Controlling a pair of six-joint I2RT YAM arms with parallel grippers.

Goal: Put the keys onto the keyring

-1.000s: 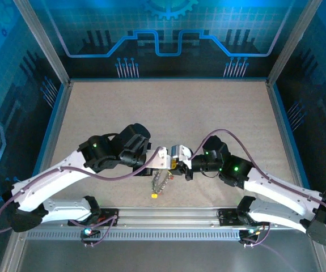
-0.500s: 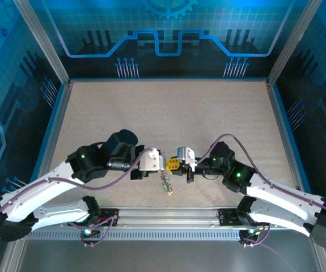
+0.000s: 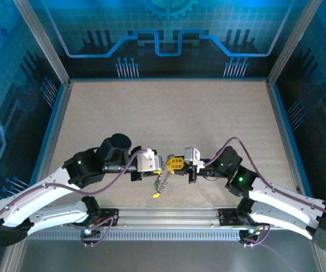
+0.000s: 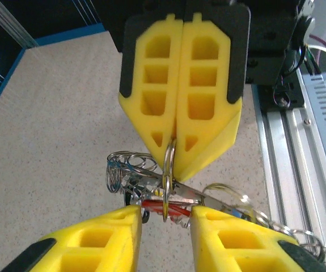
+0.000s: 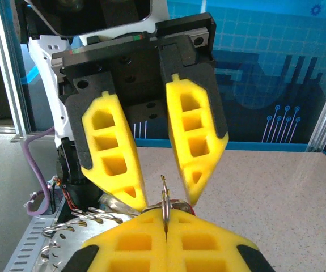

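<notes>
The keyring (image 5: 165,199) is a thin metal ring seen edge-on. My right gripper (image 5: 165,220) is shut on its lower part. From it hangs a bunch of keys (image 3: 161,182) above the table, with a red head (image 4: 158,206) and a yellow one (image 3: 156,194). My left gripper (image 4: 164,214) is open and faces the right gripper (image 4: 173,158) tip to tip. Its fingers (image 5: 127,187) stand on either side of the ring and the red key. In the top view the left gripper (image 3: 158,165) and right gripper (image 3: 173,165) meet near the front middle.
Loose wire rings (image 4: 126,164) hang off the bunch beside the ring. The aluminium rail (image 3: 163,214) with the arm bases runs just below the grippers. The speckled table (image 3: 168,113) stretches to blue walls at the back and sides.
Both arms have risen slightly. The left gripper drew back to the left, then slightly farther. The hanging keys swung under the grippers.
</notes>
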